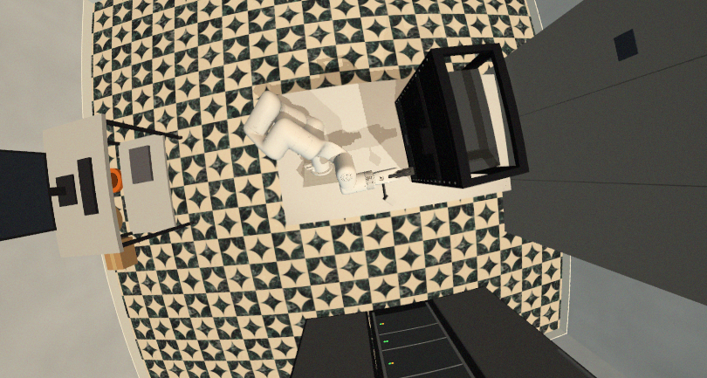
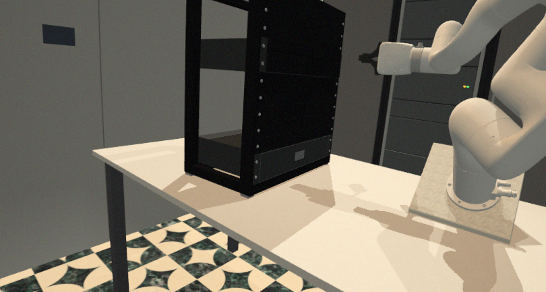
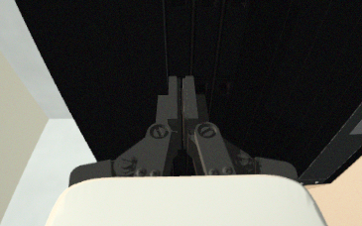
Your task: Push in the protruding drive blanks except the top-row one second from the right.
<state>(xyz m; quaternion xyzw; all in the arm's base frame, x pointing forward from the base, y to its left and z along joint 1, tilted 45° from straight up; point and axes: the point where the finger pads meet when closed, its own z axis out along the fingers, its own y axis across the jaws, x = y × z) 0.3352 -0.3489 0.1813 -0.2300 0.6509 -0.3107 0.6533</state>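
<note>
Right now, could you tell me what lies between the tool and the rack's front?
Nothing: in the exterior view, open air separates the shut tool from the rack.

Top view looks straight down from high up, exterior view looks across the table (image 2: 344,228) from the side, wrist view sits close behind the gripper (image 3: 182,86), all see the rack (image 1: 511,123).

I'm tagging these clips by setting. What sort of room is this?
Most likely a server or equipment room: a black open-frame rack stands on a pale table, tall dark cabinets with small status lights line the walls, and a desk with a monitor sits on the patterned tile floor.
</note>
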